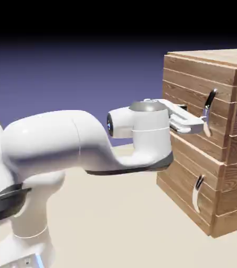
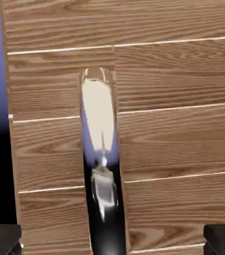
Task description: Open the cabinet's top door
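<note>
The gripper [image 1: 196, 121] has its jaws wide apart and holds nothing. In the hand view its two fingertips [image 2: 223, 238] sit at 5 and 7 o'clock, with the handle [image 2: 102, 164] upright between them at 6 o'clock. The arm [image 1: 89, 141] reaches level toward 3 o'clock. Beyond it, the top door [image 1: 196, 104] of the cabinet [image 1: 230, 172] is shut, at 2 o'clock.
</note>
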Controlling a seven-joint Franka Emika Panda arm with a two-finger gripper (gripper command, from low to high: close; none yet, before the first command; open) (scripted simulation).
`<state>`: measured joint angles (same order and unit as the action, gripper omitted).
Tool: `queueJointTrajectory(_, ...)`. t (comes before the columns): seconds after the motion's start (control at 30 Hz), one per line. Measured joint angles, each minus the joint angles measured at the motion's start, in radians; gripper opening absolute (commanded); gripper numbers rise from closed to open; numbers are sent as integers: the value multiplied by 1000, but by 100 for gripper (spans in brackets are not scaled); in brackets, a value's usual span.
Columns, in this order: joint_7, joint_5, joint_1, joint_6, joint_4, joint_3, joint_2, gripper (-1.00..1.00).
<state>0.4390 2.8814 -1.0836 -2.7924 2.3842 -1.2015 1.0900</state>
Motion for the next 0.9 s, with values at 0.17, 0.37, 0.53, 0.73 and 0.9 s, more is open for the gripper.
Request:
queueJointTrajectory(0.17, -2, 13, -145, 16, -115, -75, -32, 0)
queueJointTrajectory(0.37, -111, 16, -66, 79, -57, -18, -122, -100)
queueJointTrajectory(0.53, -301, 16, 115, 125, 30, 127, -267, -100)
queueJointTrajectory(0.73, -486, 13, 333, 142, 89, 323, -393, -100)
queueJointTrajectory(0.9, -590, -6, 514, 145, 125, 497, -454, -100)
